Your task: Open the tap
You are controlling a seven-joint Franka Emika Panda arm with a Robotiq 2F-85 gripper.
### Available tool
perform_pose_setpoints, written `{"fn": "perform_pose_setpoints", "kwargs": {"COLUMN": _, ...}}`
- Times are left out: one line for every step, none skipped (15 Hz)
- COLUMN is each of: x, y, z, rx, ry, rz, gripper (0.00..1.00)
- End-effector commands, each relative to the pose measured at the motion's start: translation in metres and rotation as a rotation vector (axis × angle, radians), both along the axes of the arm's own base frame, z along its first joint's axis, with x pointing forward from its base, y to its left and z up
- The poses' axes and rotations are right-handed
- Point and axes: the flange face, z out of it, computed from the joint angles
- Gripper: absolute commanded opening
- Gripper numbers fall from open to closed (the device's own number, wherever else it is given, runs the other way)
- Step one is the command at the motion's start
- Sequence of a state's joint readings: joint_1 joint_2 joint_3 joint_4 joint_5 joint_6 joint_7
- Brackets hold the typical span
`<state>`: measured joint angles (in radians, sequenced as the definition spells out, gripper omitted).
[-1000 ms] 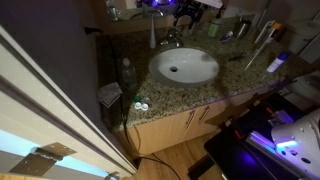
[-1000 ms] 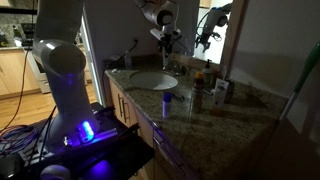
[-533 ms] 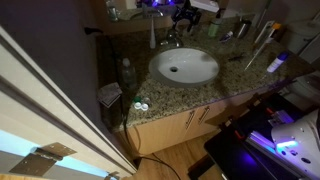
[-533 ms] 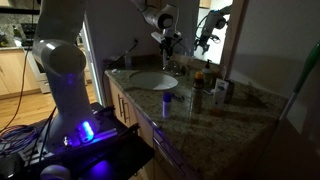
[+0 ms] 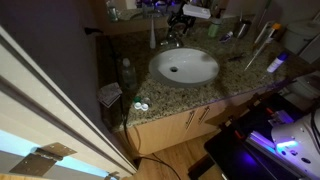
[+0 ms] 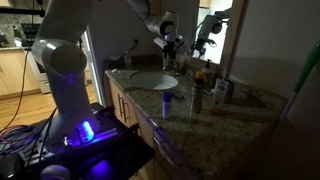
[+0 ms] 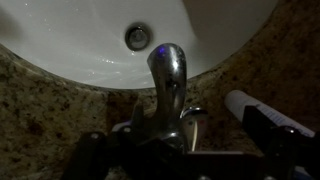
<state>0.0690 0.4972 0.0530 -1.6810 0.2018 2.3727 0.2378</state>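
Observation:
The chrome tap [image 7: 166, 78] stands behind the white oval basin [image 7: 80, 35], with its curved spout pointing at the drain. In the wrist view my gripper [image 7: 185, 150] is open. Its dark fingers [image 7: 92, 155] stand on either side of the tap's base and lever, close to it; I cannot tell whether they touch. In both exterior views the gripper [image 5: 184, 20] [image 6: 170, 45] hangs just above the tap [image 5: 172, 41] [image 6: 172, 66] at the back rim of the basin [image 5: 185, 66] [image 6: 152, 80].
A pale upright bottle [image 5: 153, 33] stands beside the tap. A white tube [image 7: 246, 106] stands near my right finger. Bottles and toiletries [image 6: 208, 85] crowd the granite counter [image 5: 235, 75]. A mirror and wall are right behind the tap.
The arm has come down and forward, bringing the gripper closer around the tap. The tap itself has not visibly moved.

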Motion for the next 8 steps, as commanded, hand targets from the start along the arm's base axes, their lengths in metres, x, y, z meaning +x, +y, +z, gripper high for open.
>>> {"fn": "perform_pose_setpoints", "kwargs": {"x": 0.0022, "y": 0.0006, "z": -0.0017, "rx": 0.0, "ry": 0.002, "rz": -0.003, "gripper": 1.0}}
{"fn": "perform_pose_setpoints", "kwargs": {"x": 0.0035, "y": 0.0009, "z": -0.0033, "rx": -0.001, "ry": 0.003, "rz": -0.004, "gripper": 0.95}}
{"fn": "perform_pose_setpoints", "kwargs": {"x": 0.0035, "y": -0.0001, "z": -0.0049, "rx": -0.001, "ry": 0.007, "rz": -0.003, "gripper": 0.73}}
{"fn": "perform_pose_setpoints", "kwargs": {"x": 0.0033, "y": -0.0007, "z": -0.0062, "rx": -0.006, "ry": 0.003, "rz": -0.006, "gripper": 0.71}}
{"fn": "perform_pose_setpoints", "kwargs": {"x": 0.0029, "y": -0.0011, "z": -0.0068, "rx": -0.005, "ry": 0.003, "rz": -0.006, "gripper": 0.67}}
{"fn": "perform_pose_setpoints", "kwargs": {"x": 0.0023, "y": -0.0013, "z": -0.0068, "rx": -0.005, "ry": 0.003, "rz": -0.007, "gripper": 0.6}}
{"fn": "perform_pose_setpoints", "kwargs": {"x": 0.0021, "y": -0.002, "z": -0.0057, "rx": -0.003, "ry": 0.0, "rz": -0.007, "gripper": 0.53}}
{"fn": "perform_pose_setpoints", "kwargs": {"x": 0.0018, "y": -0.0022, "z": -0.0051, "rx": -0.003, "ry": -0.001, "rz": -0.009, "gripper": 0.46}}
